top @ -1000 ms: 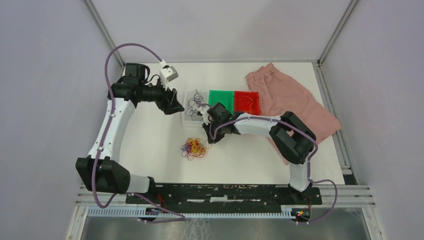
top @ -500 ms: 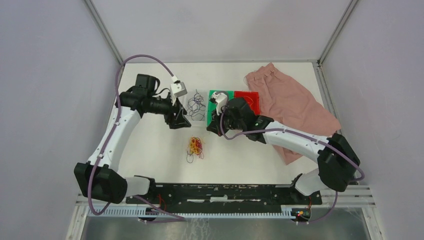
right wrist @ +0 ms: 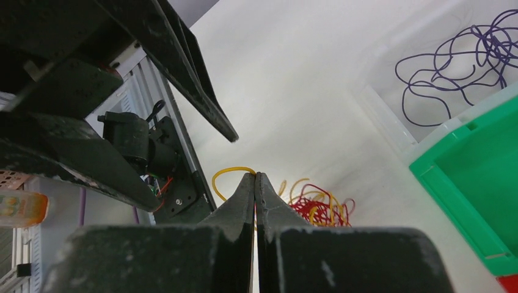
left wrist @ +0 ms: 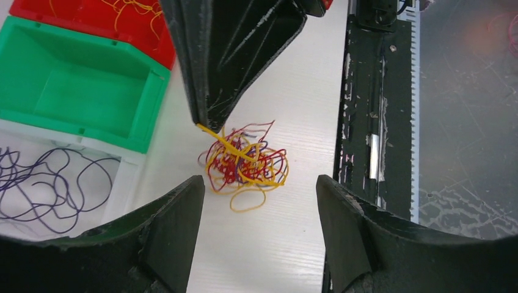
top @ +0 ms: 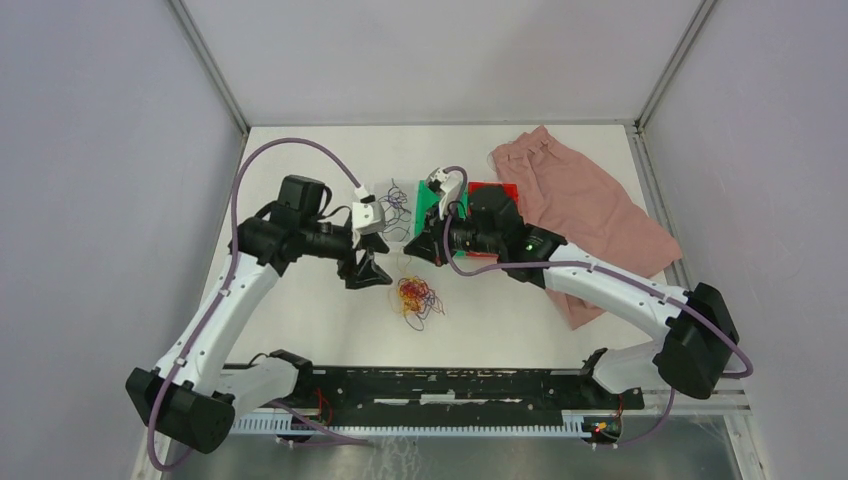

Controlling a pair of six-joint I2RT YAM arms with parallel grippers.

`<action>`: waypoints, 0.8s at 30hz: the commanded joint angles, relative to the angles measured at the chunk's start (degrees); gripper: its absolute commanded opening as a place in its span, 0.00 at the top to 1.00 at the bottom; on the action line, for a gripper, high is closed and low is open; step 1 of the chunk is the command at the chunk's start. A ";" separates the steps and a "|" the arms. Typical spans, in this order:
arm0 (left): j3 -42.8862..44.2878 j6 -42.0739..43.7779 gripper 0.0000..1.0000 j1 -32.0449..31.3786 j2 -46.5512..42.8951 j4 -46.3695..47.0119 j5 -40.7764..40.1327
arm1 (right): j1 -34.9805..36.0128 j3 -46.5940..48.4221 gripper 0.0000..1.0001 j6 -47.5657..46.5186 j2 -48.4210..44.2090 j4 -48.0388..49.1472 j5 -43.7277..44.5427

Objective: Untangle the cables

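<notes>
A tangle of thin red, yellow and purple cables (top: 413, 297) lies on the white table between my two grippers. My right gripper (top: 428, 250) is shut on a yellow strand that runs down into the tangle (left wrist: 247, 165). The right wrist view shows that strand looping out of the closed tips (right wrist: 255, 176), with the red and yellow tangle (right wrist: 317, 204) just beyond. Whether the tangle is off the table I cannot tell. My left gripper (top: 368, 272) stands open just left of the tangle, its fingers (left wrist: 183, 207) wide apart with nothing between them.
Behind the tangle stand three trays in a row. The clear tray (top: 378, 192) holds loose purple cables (left wrist: 43, 177), the green tray (left wrist: 91, 131) holds nothing, and the red tray (top: 497, 190) holds some yellow strands. A pink cloth (top: 590, 210) lies at the back right. The black base rail (top: 430, 385) runs along the near edge.
My right gripper has risen with the yellow strand. The left gripper has come forward from the clear tray to beside the tangle. The tangle has shifted slightly right.
</notes>
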 commanded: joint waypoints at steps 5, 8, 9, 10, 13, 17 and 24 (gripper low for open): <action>-7.11 -16.15 0.24 -3.93 -5.19 15.45 1.29 | 4.35 7.44 1.00 -2.94 -3.11 -8.99 8.21; -7.72 -20.93 0.24 -4.32 -4.82 18.11 1.11 | 7.02 9.62 1.00 -5.50 -3.08 -13.98 15.02; -7.99 -22.17 0.24 -4.34 -4.94 18.89 1.14 | 7.84 10.21 1.00 -6.16 -2.96 -15.41 17.01; -8.32 -23.34 0.24 -4.42 -5.12 19.89 1.04 | 8.48 10.56 1.00 -6.49 -3.04 -16.51 18.86; -9.72 -25.94 0.31 -4.63 -5.60 22.42 -1.74 | 10.15 11.02 1.00 -6.38 -3.52 -18.32 22.09; -9.96 -21.84 0.56 -4.71 -5.11 20.05 -3.43 | 10.67 10.40 1.00 -4.58 -5.06 -18.99 23.24; -10.51 -21.99 0.73 -4.86 -4.53 22.33 -3.75 | 10.81 8.36 1.00 -0.71 -7.02 -18.32 19.49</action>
